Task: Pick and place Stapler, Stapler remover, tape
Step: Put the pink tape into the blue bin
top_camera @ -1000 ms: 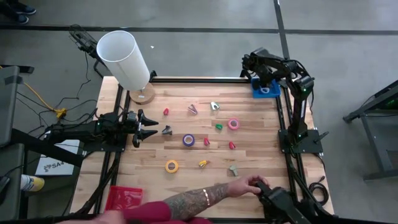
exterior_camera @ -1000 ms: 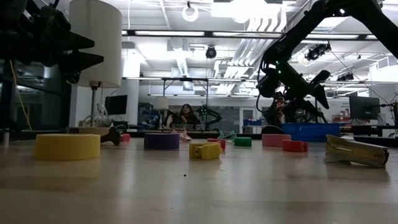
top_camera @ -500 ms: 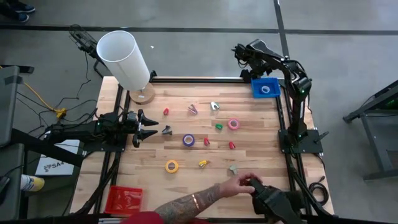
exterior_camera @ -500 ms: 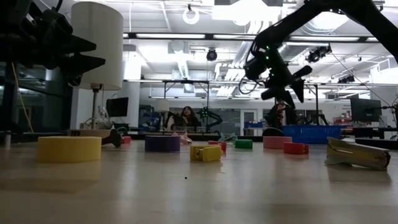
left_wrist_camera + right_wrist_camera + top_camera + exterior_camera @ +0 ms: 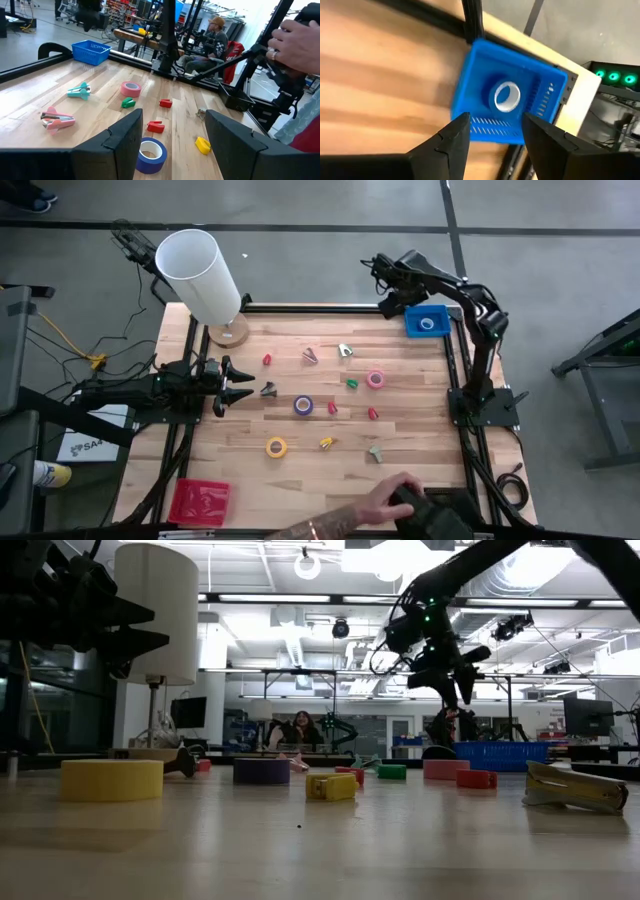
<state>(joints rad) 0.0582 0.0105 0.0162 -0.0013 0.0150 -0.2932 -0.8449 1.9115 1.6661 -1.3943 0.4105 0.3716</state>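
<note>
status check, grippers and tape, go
Right gripper open, empty, raised beside blue basket. Left gripper open, parked at table's left edge. One tape roll in basket.

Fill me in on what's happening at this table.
Two robot arms are sorting desk items. The right gripper hangs open and empty near the blue basket, which holds one tape roll. Pink, purple and yellow rolls lie on the table. The left gripper waits, open, at its side.

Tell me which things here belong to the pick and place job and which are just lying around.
Job: pink tape, purple tape, yellow tape, roll in blue basket, green stapler, yellow stapler, pink staple remover.
Lying about: lamp, person's hand.
</note>
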